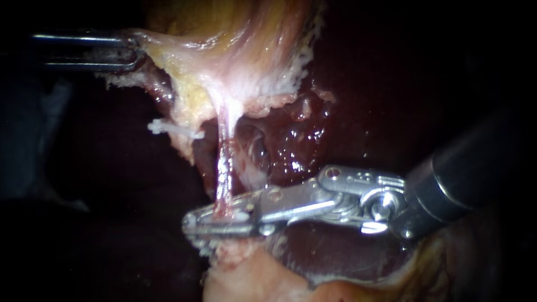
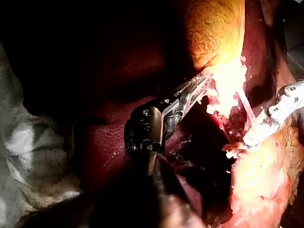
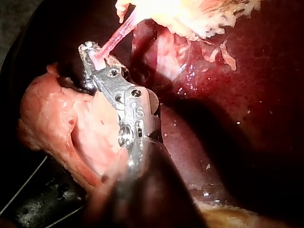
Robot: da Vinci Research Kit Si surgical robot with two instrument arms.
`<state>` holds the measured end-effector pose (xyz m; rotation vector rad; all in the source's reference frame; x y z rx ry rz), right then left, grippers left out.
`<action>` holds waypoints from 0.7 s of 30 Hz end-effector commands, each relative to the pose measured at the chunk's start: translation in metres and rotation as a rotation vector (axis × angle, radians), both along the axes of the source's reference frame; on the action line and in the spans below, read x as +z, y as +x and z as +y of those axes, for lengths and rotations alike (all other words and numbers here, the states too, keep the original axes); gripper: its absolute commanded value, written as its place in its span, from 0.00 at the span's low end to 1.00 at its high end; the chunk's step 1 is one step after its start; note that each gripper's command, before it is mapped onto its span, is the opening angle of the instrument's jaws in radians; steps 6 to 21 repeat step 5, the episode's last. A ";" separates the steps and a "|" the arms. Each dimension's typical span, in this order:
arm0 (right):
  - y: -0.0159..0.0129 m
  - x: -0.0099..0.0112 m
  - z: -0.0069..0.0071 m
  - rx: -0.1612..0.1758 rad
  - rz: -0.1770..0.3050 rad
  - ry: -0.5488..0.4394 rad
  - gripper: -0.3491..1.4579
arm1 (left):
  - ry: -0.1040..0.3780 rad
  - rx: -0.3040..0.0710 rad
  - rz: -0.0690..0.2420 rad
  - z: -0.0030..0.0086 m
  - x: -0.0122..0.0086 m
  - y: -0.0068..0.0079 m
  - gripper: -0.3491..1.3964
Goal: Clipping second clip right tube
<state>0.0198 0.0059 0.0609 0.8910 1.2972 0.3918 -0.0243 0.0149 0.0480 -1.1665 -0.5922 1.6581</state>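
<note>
A thin pink tube (image 1: 225, 145) runs taut from the pale gallbladder tissue (image 1: 246, 56) down to the tissue below. My right instrument (image 1: 221, 219) comes in from the right, and its metal jaws lie shut on the tube's lower end, one on each side. The right wrist view shows the tube (image 3: 118, 31) entering those jaws (image 3: 92, 54). At the upper left, my left instrument (image 1: 131, 53) is shut on the edge of the gallbladder tissue and holds it stretched. In the left wrist view its jaws (image 2: 199, 85) bite the bright tissue, with the right instrument (image 2: 256, 133) beyond.
Dark red liver (image 1: 296, 140) lies behind and to the right of the tube. A pale pink mass of tissue (image 1: 251, 277) sits under the right jaws. A white plastic clip sits left of the tube.
</note>
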 end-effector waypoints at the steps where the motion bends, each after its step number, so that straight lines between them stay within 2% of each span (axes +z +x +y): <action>1: 0.0000 0.0001 0.0000 0.000 0.000 0.000 0.00 | 0.000 0.000 0.000 0.0000 0.0000 0.0000 0.00; 21: 0.0000 0.0001 0.0000 0.000 -0.002 0.005 0.00 | 0.000 0.000 0.000 0.0000 0.0000 0.0000 0.00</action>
